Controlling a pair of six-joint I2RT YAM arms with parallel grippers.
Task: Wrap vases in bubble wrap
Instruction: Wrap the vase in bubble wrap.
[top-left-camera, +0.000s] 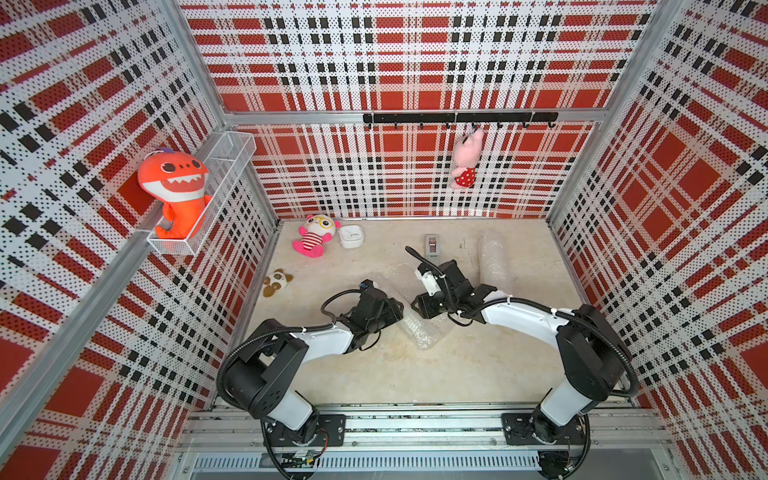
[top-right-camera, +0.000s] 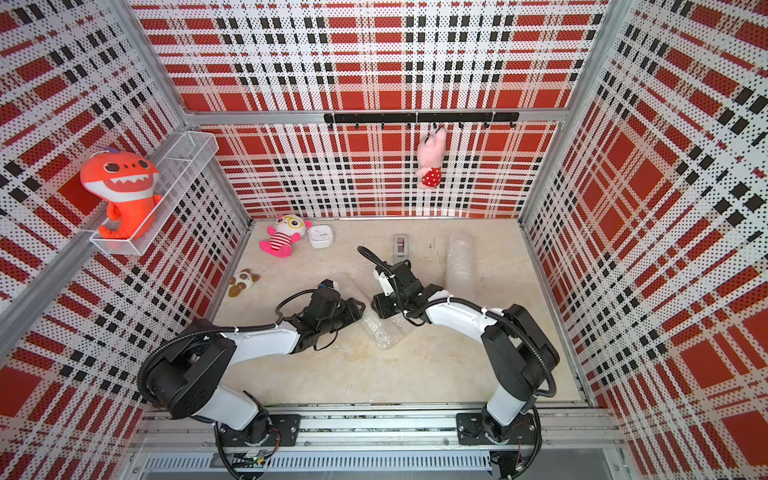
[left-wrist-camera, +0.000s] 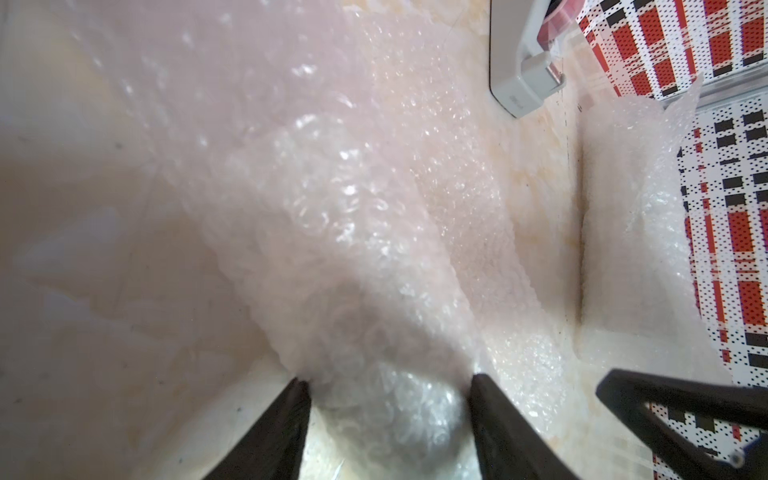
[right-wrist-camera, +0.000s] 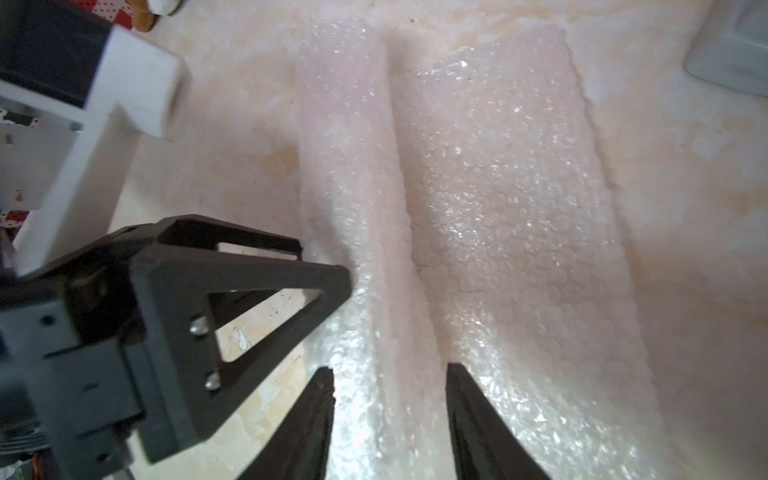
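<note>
A roll of bubble wrap (top-left-camera: 422, 330) lies on the table's middle in both top views, with a flat sheet flap (right-wrist-camera: 519, 208) beside it. Something whitish shows dimly through the wrap (left-wrist-camera: 395, 415); no vase shows bare. My left gripper (left-wrist-camera: 388, 384) has its two fingers against the roll's sides, shut on it. From the opposite side my right gripper (right-wrist-camera: 390, 372) is part open over the same roll's ridge (right-wrist-camera: 357, 187). The two grippers nearly meet tip to tip (top-left-camera: 395, 311) (top-left-camera: 417, 307). A second bubble wrap roll (top-left-camera: 494, 259) lies at the back right.
A grey tape dispenser (top-left-camera: 432, 245) stands behind the right arm. A small white box (top-left-camera: 351, 237) and a pink plush (top-left-camera: 313, 237) sit at the back left, and a panda plush (top-left-camera: 276, 282) lies by the left wall. A wire shelf (top-left-camera: 224, 166) holds an orange shark plush.
</note>
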